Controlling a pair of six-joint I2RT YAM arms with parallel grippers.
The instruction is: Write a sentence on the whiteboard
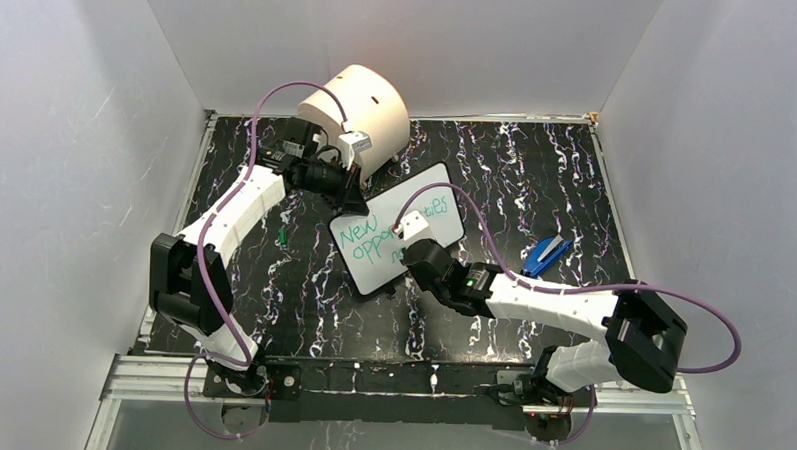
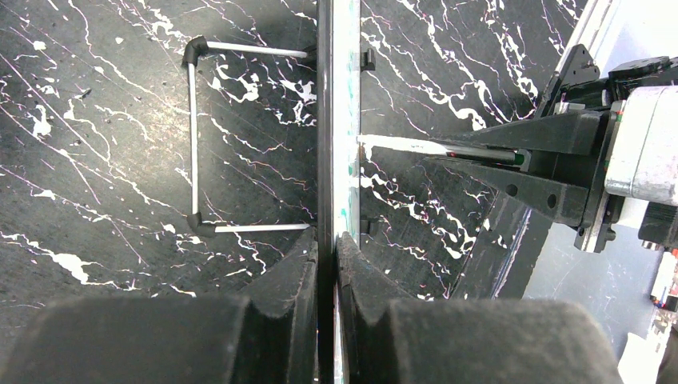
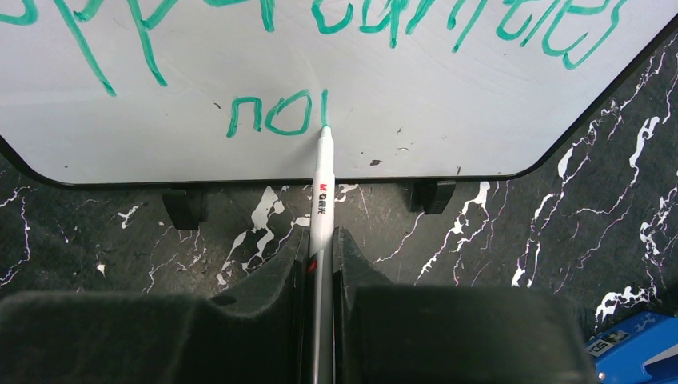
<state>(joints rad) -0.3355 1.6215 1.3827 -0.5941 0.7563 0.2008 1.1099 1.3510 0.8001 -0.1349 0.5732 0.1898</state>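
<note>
Right wrist: right end effector point(image 3: 320, 240) clamps marker point(image 3: 323, 180), tip touching whiteboard point(image 3: 448, 104), propped mid counter point(image 3: 520, 240), beneath sentence point(image 3: 276, 116). Left end effector point(image 2: 328, 248) pinches whiteboard edge. Risk: hard pressing may shift whiteboard, skewing strokes.

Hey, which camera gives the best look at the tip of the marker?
The right wrist view: the marker points straight up from the right gripper, its tip touching the whiteboard beside the green lettering. The left wrist view shows it side-on against the board's edge; from the top it is too small to judge.
</note>
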